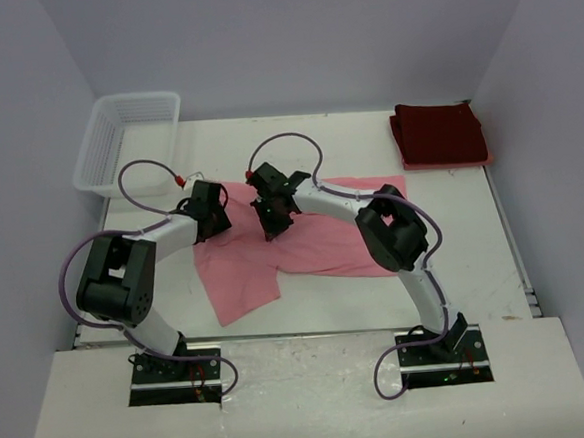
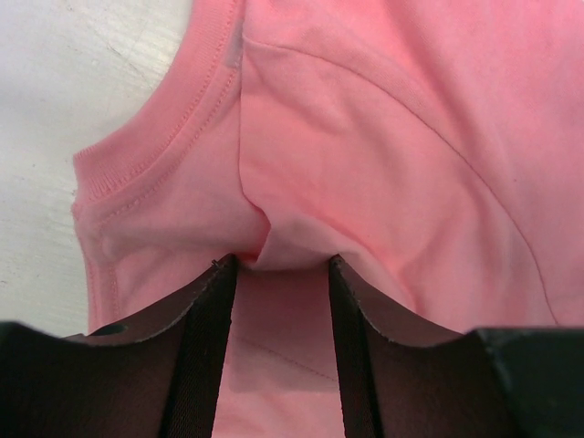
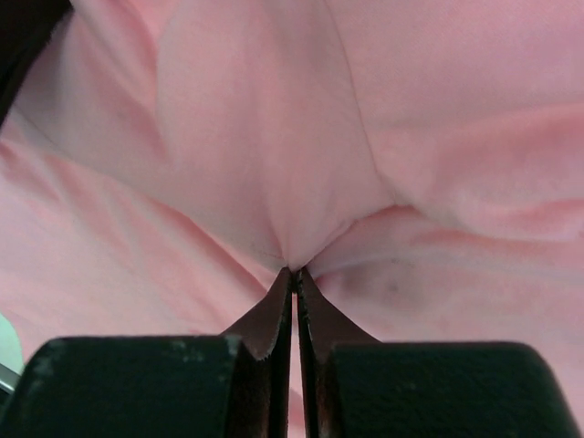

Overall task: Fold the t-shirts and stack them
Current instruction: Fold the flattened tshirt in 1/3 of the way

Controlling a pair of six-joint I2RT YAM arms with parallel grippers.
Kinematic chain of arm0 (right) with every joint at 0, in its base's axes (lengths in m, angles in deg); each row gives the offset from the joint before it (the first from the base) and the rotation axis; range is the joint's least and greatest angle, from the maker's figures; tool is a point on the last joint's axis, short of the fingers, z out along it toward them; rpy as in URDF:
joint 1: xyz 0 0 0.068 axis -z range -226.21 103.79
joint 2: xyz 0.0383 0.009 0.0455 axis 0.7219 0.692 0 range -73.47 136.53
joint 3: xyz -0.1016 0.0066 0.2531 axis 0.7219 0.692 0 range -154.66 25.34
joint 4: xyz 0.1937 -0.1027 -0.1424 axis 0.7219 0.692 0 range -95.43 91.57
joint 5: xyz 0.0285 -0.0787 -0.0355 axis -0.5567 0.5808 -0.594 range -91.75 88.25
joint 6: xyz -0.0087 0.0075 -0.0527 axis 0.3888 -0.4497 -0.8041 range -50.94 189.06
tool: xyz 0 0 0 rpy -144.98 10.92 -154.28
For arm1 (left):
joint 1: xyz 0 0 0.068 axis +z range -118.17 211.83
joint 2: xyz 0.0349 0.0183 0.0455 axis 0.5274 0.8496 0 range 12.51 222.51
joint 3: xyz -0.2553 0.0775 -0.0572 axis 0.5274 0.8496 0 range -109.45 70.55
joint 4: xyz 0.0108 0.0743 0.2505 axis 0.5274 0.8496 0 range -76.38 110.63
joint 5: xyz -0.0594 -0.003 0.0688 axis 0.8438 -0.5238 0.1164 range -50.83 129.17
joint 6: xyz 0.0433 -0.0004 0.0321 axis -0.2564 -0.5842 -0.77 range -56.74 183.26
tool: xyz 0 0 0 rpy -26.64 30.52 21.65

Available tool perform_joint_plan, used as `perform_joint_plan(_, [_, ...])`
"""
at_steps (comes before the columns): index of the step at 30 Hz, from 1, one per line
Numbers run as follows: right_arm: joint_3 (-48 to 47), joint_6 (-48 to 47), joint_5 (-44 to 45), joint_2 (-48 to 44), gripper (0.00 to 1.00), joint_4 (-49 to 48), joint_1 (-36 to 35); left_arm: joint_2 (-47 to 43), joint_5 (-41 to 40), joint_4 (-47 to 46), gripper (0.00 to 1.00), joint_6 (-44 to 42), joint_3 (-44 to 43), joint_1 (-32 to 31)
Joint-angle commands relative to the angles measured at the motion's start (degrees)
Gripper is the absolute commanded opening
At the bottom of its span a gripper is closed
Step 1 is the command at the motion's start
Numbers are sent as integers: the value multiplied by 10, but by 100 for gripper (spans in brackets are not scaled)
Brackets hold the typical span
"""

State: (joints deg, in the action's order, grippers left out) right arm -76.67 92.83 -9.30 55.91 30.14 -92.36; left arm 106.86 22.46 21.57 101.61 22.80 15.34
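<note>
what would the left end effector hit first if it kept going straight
The pink t-shirt: the left end effector has its tips at a pucker of that cloth near the collar, with the table probably just beneath.

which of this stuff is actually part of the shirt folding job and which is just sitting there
Part of the job: pink t-shirt, spread in the middle.
Just lying about: white basket, far left corner; dark red t-shirt, folded, far right corner.
</note>
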Motion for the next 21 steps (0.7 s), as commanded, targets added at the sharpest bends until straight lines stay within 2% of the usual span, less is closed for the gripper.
perform_joint_plan(1, [26,-1,41,-62,2,8,-3,12,-5,22,47,-1,19,9])
perform_joint_plan(21, [59,8,10,-63,1,-9,-3,-102,10,48,48,8,81,8])
